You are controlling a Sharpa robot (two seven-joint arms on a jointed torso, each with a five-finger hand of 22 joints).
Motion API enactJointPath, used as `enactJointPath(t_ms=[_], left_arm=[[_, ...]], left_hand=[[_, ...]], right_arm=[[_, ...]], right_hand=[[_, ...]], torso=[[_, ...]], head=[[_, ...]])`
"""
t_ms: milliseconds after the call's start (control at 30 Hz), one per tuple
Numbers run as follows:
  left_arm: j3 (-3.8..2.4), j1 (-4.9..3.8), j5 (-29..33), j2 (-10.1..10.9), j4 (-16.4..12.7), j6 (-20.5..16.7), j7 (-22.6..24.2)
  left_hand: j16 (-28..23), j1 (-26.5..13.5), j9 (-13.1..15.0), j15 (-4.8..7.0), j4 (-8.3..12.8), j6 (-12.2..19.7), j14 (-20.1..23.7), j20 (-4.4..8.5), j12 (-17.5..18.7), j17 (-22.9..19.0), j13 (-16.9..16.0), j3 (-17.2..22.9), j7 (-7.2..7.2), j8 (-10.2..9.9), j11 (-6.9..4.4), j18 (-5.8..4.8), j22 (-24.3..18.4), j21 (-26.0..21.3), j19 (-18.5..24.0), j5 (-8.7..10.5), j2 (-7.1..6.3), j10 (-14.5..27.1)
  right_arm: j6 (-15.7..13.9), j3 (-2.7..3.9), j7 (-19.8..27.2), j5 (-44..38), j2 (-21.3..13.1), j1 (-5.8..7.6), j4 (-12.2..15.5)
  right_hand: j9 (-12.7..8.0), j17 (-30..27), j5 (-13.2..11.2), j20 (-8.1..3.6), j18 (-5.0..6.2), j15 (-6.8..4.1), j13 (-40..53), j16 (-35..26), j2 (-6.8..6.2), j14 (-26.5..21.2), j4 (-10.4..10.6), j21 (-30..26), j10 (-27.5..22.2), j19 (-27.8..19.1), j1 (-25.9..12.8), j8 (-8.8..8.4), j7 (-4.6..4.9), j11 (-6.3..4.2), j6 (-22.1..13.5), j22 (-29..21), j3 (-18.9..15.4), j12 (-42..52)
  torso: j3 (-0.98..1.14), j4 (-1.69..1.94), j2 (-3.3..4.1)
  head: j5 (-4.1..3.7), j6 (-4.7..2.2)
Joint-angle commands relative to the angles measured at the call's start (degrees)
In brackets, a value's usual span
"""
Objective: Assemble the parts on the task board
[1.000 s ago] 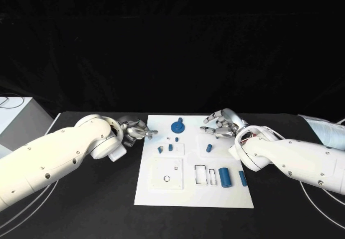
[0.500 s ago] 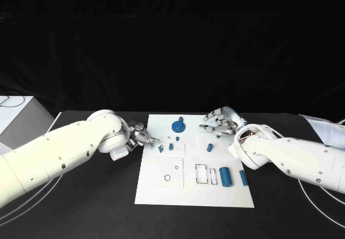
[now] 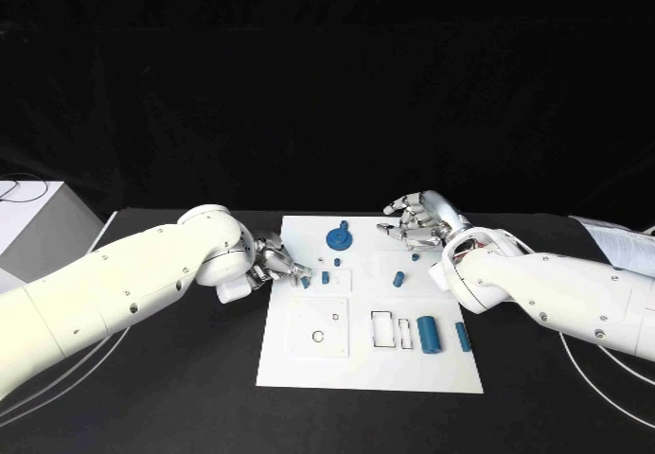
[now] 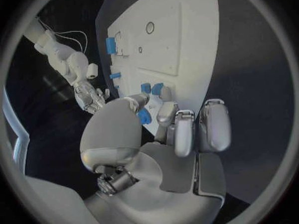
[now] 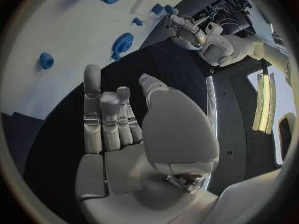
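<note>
The white task board [image 3: 366,364] lies in the middle of the black table. My left hand [image 3: 277,264] hovers at the board's left edge, right beside two short blue pegs [image 3: 305,281]. In the left wrist view its thumb and fingers are apart, holding nothing, close above those two pegs [image 4: 151,88]. My right hand [image 3: 415,223] is at the board's far right corner, fingers loosely bent and holding nothing, palm [image 5: 118,159] bare. A blue gear-like disc [image 3: 337,238] stands between the two hands.
A blue peg [image 3: 398,279] sits mid-board, with two blue cylinders [image 3: 429,334] near the right edge beside rectangular slots [image 3: 383,329]. A square panel with a hole [image 3: 318,329] lies front left. A white box [image 3: 34,222] stands at the table's far left.
My left hand has moved a little at the board's left edge, closer to the two pegs. The right hand has drawn back a little toward the far edge.
</note>
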State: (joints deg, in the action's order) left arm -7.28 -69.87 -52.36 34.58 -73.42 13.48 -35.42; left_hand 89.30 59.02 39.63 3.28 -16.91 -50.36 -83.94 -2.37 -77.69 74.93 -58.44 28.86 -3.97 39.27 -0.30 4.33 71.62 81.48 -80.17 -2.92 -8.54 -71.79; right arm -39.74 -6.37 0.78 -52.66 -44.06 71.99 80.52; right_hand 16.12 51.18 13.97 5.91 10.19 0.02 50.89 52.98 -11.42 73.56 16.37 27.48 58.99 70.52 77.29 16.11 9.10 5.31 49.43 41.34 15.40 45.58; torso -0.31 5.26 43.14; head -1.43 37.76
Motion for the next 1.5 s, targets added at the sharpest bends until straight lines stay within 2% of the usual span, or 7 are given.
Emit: enactJointPath(t_ms=[33,167,400,1133,1500], left_arm=[[0.05,-0.15,1.5,-0.4,0.2,2.3,-0.3],[0.1,-0.21,1.5,-0.6,0.4,2.3,-0.4],[0.15,-0.28,1.1,-0.8,0.6,2.6,-0.4],[0.24,-0.3,0.8,-1.4,1.0,2.7,-0.5],[0.53,-0.3,0.6,-1.7,1.7,3.1,-0.6]], left_hand=[[0.3,-0.4,-0.1,0.21,0.0,0.2,-5.3,-0.02,0.1,12.3,0.1,-0.1,0.06,-0.4,0.22,-0.46,0.0,0.2,-0.4,-0.05,-0.05,0.0],[0.3,-0.5,-0.2,0.19,0.0,0.0,-5.2,-0.06,0.1,12.1,-0.1,0.2,0.08,-0.6,0.22,-0.48,0.2,0.3,-0.5,-0.06,0.22,-0.1],[0.2,-0.3,-0.4,0.23,0.1,-0.4,-5.2,-0.09,-0.1,11.8,-0.7,1.0,0.19,-0.9,0.13,-0.49,0.3,0.3,-0.5,-0.07,0.39,-0.5],[0.2,0.9,-0.7,0.37,0.3,-1.0,-5.1,0.0,0.2,11.7,-1.2,4.8,0.34,-1.6,-0.02,-0.46,0.2,0.2,-0.4,-0.07,-0.8,-0.6],[0.1,1.7,-0.6,0.42,0.3,-1.1,-5.1,0.05,0.3,11.6,-1.6,6.6,0.39,-1.7,-0.07,-0.45,0.2,0.2,-0.4,-0.07,-1.08,-0.8]], right_arm=[[-1.8,0.01,4.4,3.2,0.3,0.2,-0.5],[-1.9,0.01,4.9,4.0,0.5,0.33,-0.8],[-1.8,0.01,5.2,4.5,0.6,0.43,-0.9],[-1.3,0.01,5.1,4.6,0.6,0.48,-0.7],[-1.0,0.01,5.0,4.6,0.5,0.48,-0.4]], right_hand=[[0.2,-5.7,0.2,0.5,0.31,0.49,-6.3,-10.0,-0.77,-3.4,0.1,-5.5,-1.5,-0.7,-0.1,0.64,0.37,-0.43,-0.6,-4.8,1.4,-5.8],[0.3,-5.8,0.2,0.74,0.28,0.79,-9.9,-13.6,-1.21,-3.0,0.1,-8.7,-1.2,0.4,-0.2,1.0,0.64,-0.31,-1.2,-8.1,1.8,-8.3],[0.3,-5.5,0.2,0.83,0.28,0.88,-11.3,-15.0,-1.27,-2.8,0.1,-9.9,-1.1,1.0,-0.2,1.21,0.73,-0.21,-1.5,-9.5,1.8,-8.9],[0.4,-5.2,0.2,0.93,0.27,0.99,-12.6,-16.4,-1.34,-2.8,0.0,-11.1,-1.0,1.3,-0.2,1.47,0.81,-0.12,-1.7,-10.8,1.8,-9.5],[0.4,-5.2,0.2,0.94,0.27,0.99,-12.8,-16.6,-1.35,-2.8,0.1,-11.2,-1.0,1.4,-0.2,1.52,0.81,-0.11,-1.7,-11.0,1.8,-9.6]], torso=[[0.0,-0.02,-0.02],[0.01,-0.02,0.0],[0.04,-0.02,0.01],[-0.06,-0.01,-0.01],[-0.06,0.0,-0.02]], head=[[-0.01,-0.07],[0.01,-0.11],[0.01,-0.05],[-0.05,0.07],[-0.12,0.22]])
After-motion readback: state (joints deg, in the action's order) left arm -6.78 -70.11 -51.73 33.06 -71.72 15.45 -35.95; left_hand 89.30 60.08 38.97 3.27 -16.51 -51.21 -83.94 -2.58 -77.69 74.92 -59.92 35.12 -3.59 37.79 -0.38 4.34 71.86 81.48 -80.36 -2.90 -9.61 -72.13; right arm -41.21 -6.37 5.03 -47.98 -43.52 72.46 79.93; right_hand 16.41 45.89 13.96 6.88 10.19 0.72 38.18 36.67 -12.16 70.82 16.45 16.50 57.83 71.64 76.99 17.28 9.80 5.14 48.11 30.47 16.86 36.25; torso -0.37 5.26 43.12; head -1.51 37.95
